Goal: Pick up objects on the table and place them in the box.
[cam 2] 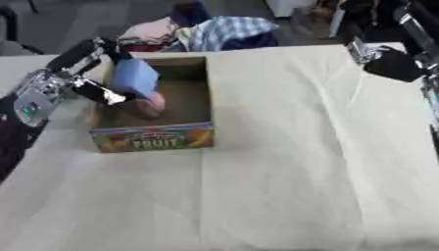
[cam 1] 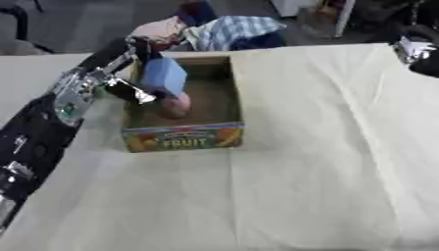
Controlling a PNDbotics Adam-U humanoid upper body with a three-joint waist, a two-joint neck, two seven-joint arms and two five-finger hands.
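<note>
A: One legible word appears: "FRUIT", printed in yellow on the colourful front panel of the cardboard box [cam 1: 184, 139]. The smaller print above it cannot be read.

B: Position of the box?

A: Upper left of centre in the frame, standing on the worktop [cam 1: 326, 162], which is covered with a pale cream cloth. The box is open at the top.

B: Left arm pose?

A: It enters from the lower left edge and extends diagonally up toward the box's left wall. The left hand [cam 1: 137, 54] is at the rear left corner of the box, over the rim, fingers curled round a light blue block-shaped object [cam 1: 164, 76].

B: Where is the blue object relative to the box?

A: Over the left half of the box's opening, tilted, its upper part above the rim and its lower end down inside. Just below it, inside the box near its middle, lies a pink rounded object [cam 1: 176, 105]. Whether the two touch cannot be told.

B: Right hand?

A: The right hand [cam 2: 390, 63] shows at the upper right of the frame, above the far right corner of the worktop, well apart from the box. It appears dark and bunched; whether its fingers are spread or closed cannot be told.

B: Beyond the worktop?

A: A heap of cloth [cam 1: 231, 29], plaid and pink, lies behind the far edge.
</note>
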